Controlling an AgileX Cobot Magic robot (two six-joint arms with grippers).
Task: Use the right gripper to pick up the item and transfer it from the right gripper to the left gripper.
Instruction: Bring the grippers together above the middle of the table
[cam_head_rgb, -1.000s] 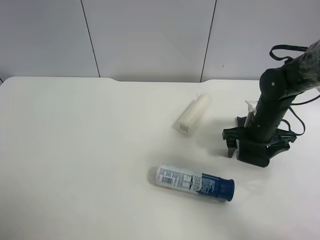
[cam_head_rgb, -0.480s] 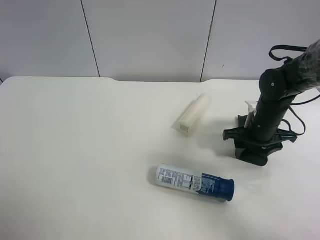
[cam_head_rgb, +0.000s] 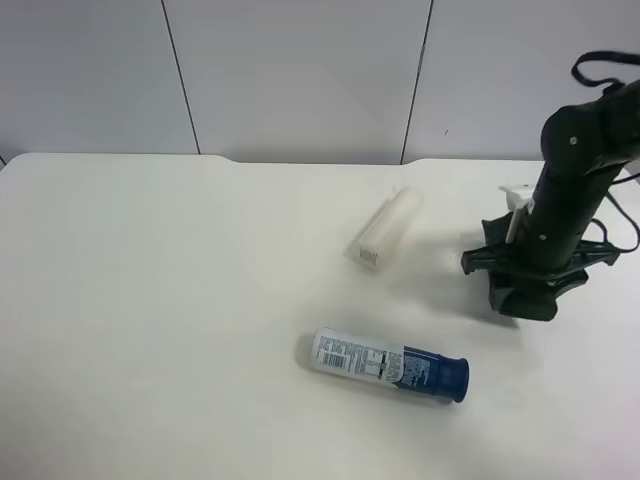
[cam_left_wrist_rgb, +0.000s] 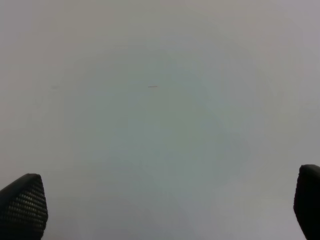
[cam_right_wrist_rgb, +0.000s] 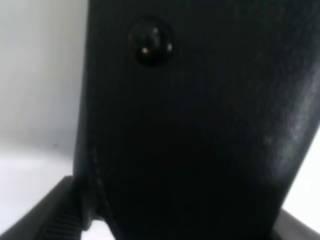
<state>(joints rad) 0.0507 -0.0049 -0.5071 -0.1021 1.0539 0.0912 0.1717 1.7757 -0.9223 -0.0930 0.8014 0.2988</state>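
The glasses case (cam_right_wrist_rgb: 190, 140) is clamped in the right hand (cam_head_rgb: 525, 288), down by the counter (cam_head_rgb: 200, 300) at the exterior view's right (it fills the right wrist view). The left hand (cam_left_wrist_rgb: 165, 205) is fingers apart, empty and outside the exterior view, so handover direction is unclear.

We log a white table (cam_head_rgb: 150, 300) carrying two things well apart: a white rectangular block (cam_head_rgb: 384, 231) lying toward the back edge, and a white bottle (cam_head_rgb: 350, 355) on its side nearer the camera, its blue cap (cam_head_rgb: 452, 377) pointing to the exterior high view's right.
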